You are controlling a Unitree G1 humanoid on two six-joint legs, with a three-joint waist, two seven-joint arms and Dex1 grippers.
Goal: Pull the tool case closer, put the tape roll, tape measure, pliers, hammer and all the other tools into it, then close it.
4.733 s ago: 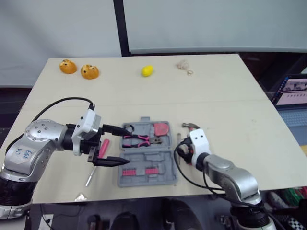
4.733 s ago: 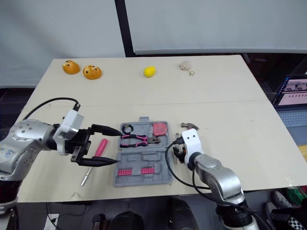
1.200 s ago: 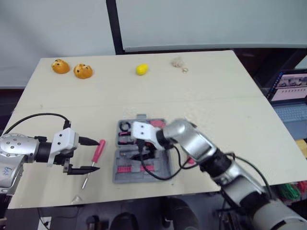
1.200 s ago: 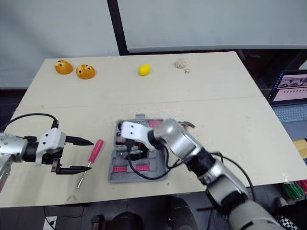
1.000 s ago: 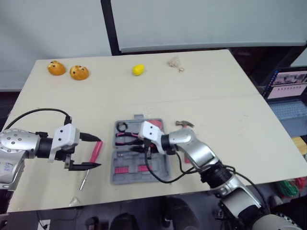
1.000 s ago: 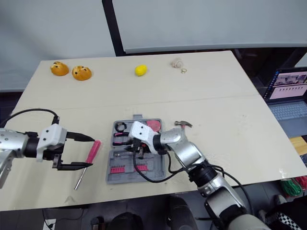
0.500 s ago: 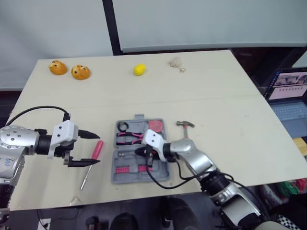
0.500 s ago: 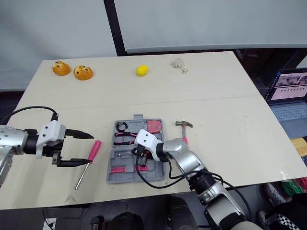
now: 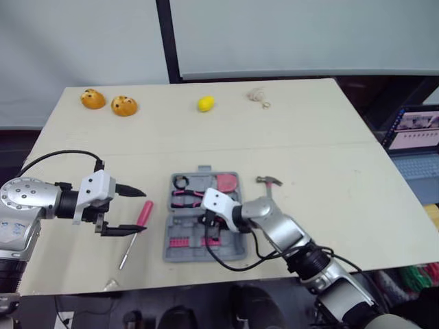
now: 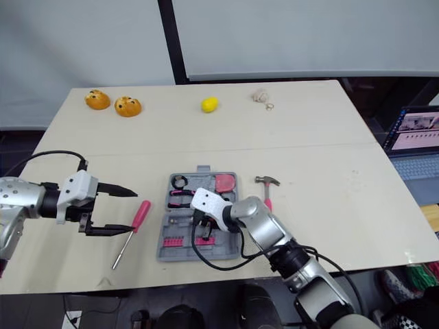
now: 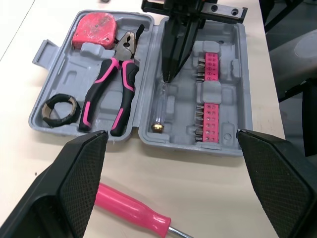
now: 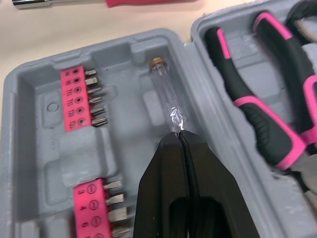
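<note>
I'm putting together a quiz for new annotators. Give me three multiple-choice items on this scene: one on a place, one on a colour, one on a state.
1. Where is the hammer? A inside the tool case; B on the table, right of the case; C at the table's far edge.
2. What colour is the handle of the screwdriver on the table? A pink; B blue; C yellow.
3. How is the tool case? A shut; B upside down; C open, both halves flat.
Answers: 1 B, it lies just off the case's right edge. 2 A, the handle is pink. 3 C, the pliers and bits show inside.
</note>
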